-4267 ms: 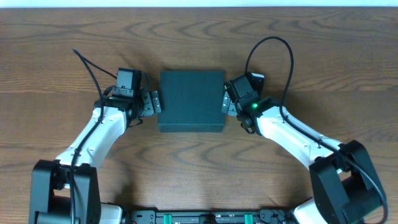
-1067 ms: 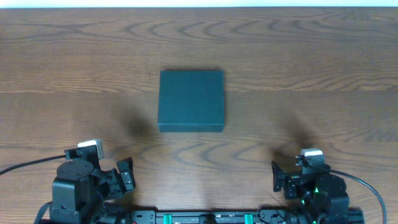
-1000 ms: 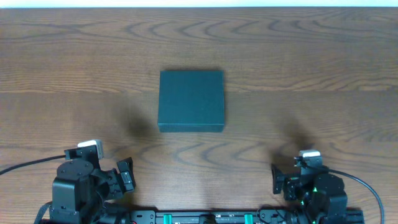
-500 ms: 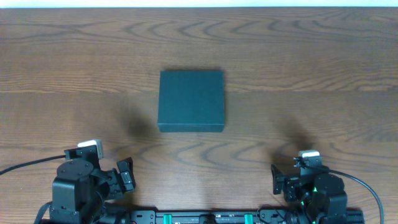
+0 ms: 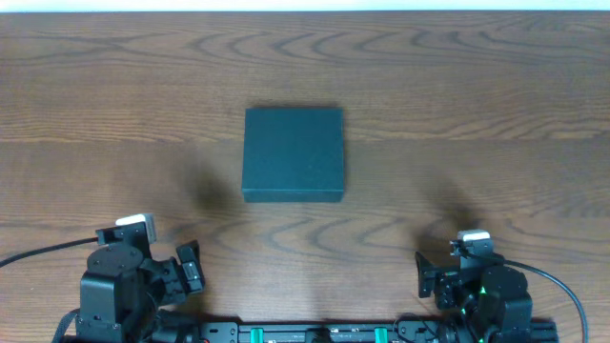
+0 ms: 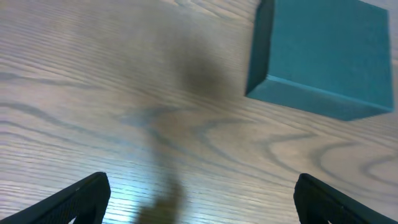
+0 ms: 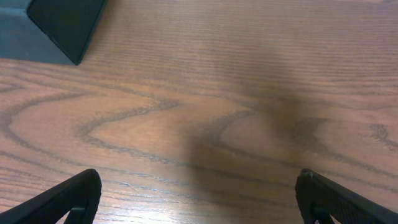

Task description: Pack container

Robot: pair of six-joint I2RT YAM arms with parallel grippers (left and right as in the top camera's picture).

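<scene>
The container [image 5: 293, 153] is a dark teal square box with its lid shut, lying flat at the middle of the wooden table. It also shows at the top right of the left wrist view [image 6: 323, 56], and one corner of it shows at the top left of the right wrist view [image 7: 56, 28]. My left gripper [image 5: 189, 272] is open and empty at the table's front left edge, well apart from the box. My right gripper [image 5: 425, 274] is open and empty at the front right edge. In both wrist views the fingertips are wide apart over bare wood [image 6: 199, 199] [image 7: 199, 199].
The wooden table [image 5: 477, 114] bears only the box. Black cables run from each arm base at the front corners [image 5: 38, 252] [image 5: 562, 286].
4.3 s ago both grippers were at the box's left and right sides. Both arms have since drawn back to the front edge. Over the last second almost nothing moves.
</scene>
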